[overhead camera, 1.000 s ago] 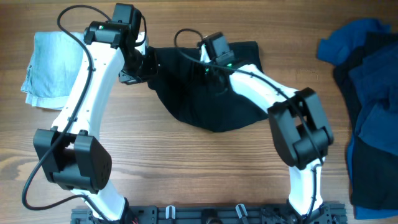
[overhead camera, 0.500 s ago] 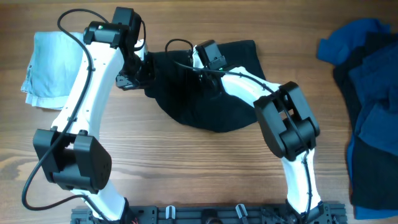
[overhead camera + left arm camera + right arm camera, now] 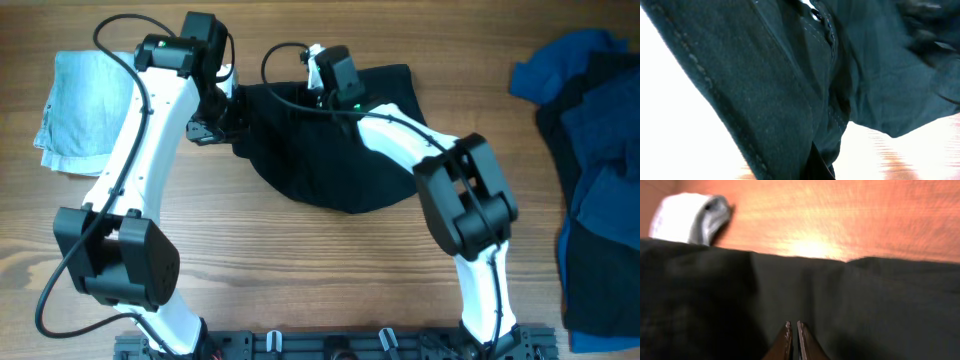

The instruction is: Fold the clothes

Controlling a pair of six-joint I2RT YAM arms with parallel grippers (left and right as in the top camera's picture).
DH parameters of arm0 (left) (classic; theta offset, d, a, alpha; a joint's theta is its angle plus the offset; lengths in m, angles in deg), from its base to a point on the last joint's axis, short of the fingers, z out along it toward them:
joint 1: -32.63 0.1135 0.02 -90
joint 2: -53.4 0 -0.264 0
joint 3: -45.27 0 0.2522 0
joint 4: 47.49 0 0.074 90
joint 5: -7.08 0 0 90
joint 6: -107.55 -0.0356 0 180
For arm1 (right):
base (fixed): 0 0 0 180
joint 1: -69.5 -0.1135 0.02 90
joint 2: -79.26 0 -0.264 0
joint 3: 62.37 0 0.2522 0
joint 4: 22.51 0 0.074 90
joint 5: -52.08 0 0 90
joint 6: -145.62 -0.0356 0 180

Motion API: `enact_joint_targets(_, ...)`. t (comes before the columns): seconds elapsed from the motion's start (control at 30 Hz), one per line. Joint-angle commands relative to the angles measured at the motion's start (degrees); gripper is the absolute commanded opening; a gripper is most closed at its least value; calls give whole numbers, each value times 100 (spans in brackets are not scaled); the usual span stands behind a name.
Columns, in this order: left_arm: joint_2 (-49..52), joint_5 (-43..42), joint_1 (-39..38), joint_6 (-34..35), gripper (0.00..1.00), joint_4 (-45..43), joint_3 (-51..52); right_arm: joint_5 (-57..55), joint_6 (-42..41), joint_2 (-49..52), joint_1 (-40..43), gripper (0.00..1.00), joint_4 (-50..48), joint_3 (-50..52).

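Observation:
The black shorts (image 3: 330,160) lie bunched in a curved shape at the middle back of the table. My left gripper (image 3: 233,108) is at their left edge, shut on the cloth. In the left wrist view the black shorts (image 3: 790,75) hang right against the lens, and only one dark finger (image 3: 819,167) shows. My right gripper (image 3: 316,62) is at the shorts' back edge. In the right wrist view its fingers (image 3: 793,325) are pressed together with their tips in the black cloth (image 3: 865,305), and bare wood shows beyond.
A folded pale blue denim piece (image 3: 85,110) lies at the back left. A heap of royal-blue and navy garments (image 3: 590,150) fills the right edge. A white and grey rounded thing (image 3: 690,212) shows at the top left of the right wrist view.
My right gripper has moved back and to the left along the shorts, from mid-cloth to their back edge. The left gripper has hardly moved, and the shorts' left part has shifted slightly.

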Motion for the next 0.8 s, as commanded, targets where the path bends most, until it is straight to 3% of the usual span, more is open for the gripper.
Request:
enact_joint_targets(0.0, -157, -13, -155, -219, 4, 9, -118, -94, 212, 468, -83, 9, -212, -37)
enact_joint_targets(0.37, -219, 398, -562, -345, 4, 33, -118, 365, 415, 358, -42, 9, -647, -140)
enact_joint_targets(0.53, -374, 398, -562, -496, 4, 31, -188, 302, 675, -457, 195, 6, 365, -188)
enact_joint_targets(0.77, -457, 442, -605, -800, 4, 166, -780, -9, 461, -997, 555, 4, 2747, -188)
